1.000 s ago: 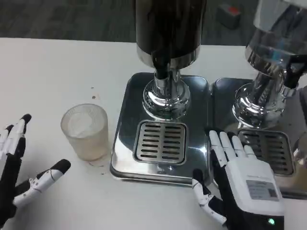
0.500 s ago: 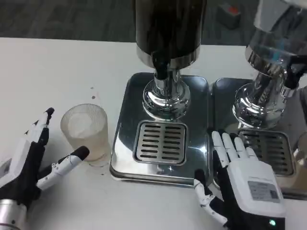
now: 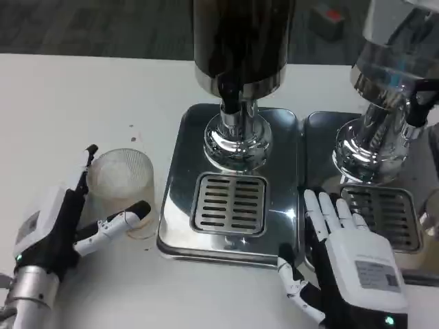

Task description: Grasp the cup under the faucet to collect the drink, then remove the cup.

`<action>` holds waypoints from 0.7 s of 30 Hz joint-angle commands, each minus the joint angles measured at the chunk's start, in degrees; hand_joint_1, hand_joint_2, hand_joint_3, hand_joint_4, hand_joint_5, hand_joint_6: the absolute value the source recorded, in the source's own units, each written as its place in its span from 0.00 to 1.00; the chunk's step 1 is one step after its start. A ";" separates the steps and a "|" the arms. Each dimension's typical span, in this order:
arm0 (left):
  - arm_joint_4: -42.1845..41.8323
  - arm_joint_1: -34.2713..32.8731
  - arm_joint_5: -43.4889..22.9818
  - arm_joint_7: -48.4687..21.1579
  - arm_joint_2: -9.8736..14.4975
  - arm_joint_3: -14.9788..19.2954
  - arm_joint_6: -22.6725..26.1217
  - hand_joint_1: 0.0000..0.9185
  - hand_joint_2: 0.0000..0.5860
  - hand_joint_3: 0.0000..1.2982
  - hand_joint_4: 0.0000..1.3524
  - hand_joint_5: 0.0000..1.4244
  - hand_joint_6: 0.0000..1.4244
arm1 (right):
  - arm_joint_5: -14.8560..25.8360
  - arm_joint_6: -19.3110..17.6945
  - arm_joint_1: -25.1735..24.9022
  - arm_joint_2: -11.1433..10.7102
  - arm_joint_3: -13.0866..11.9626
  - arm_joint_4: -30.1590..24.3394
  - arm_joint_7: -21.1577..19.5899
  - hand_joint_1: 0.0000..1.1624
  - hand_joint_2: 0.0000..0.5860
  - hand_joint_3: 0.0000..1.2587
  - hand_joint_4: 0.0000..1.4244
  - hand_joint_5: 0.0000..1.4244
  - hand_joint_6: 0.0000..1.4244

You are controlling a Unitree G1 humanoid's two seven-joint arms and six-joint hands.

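Observation:
A frosted clear cup (image 3: 123, 185) stands upright and empty on the white table, just left of the steel drip tray (image 3: 180, 226). My left hand (image 3: 62, 226) is around its left side with fingers apart: the thumb lies at the cup's front base, the other fingers reach its far left rim. Whether they press the cup I cannot tell. The dark dispenser's faucet (image 3: 231, 96) hangs over the tray's slotted grate (image 3: 230, 203), with nothing under it. My right hand (image 3: 343, 257) lies flat and open between the two trays.
A second dispenser (image 3: 391, 75) with its own drip tray (image 3: 384, 216) stands at the right. A clear vessel's edge (image 3: 431, 216) shows at the far right. White table stretches to the left and behind the cup.
My left hand has moved in from the left edge up to the cup and now brackets it. The cup and my right hand have stayed in place.

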 commanded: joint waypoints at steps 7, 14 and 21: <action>5.17 -4.35 -0.89 -1.71 -1.96 -1.84 -1.39 0.18 0.01 0.00 0.00 0.09 0.11 | 0.03 1.01 0.55 0.23 -0.03 -0.99 -0.20 0.22 0.89 0.00 0.00 0.00 0.05; 7.08 -5.33 -1.94 -2.32 -2.80 -2.11 -1.91 0.18 0.01 0.00 0.00 0.15 0.18 | 0.02 1.65 0.80 0.47 0.03 -1.25 -0.26 0.23 0.89 0.00 0.00 0.00 0.05; 8.72 -6.47 -2.29 -3.66 -2.80 -2.48 -2.13 0.19 0.02 0.00 0.00 0.23 0.32 | 0.15 2.00 1.08 0.67 0.10 -1.48 -0.49 0.24 0.88 0.00 0.00 0.00 0.06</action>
